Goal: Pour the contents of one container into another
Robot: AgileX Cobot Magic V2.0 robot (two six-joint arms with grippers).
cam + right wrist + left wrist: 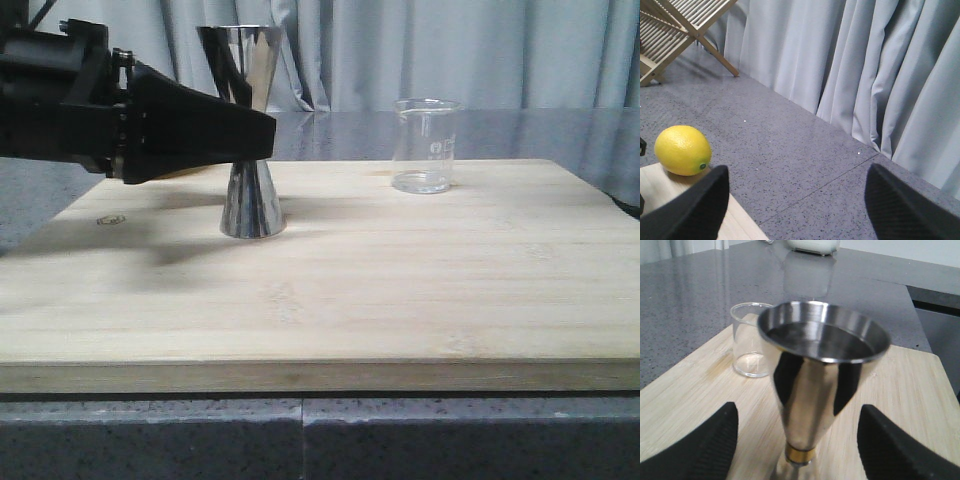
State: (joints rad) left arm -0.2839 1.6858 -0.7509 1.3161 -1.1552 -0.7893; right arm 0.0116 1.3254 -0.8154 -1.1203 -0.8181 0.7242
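Observation:
The steel jigger (252,205) stands upright on the left half of the wooden board (400,290). My left gripper (262,130) is open and reaches in from the left at the jigger's waist. In the left wrist view its fingers (705,445) stand wide on either side of the jigger (820,370), apart from it, level with the gold band. The clear glass beaker (425,145) stands upright at the board's back right, and in the left wrist view the beaker (747,345) shows behind the jigger. My right gripper (795,205) is open and holds nothing, over grey counter.
A lemon (682,150) lies at a board corner (660,190) near my right gripper. A wooden slatted rack (675,30) stands beyond it. Grey curtains (450,50) hang behind the table. Grey countertop (40,200) surrounds the board.

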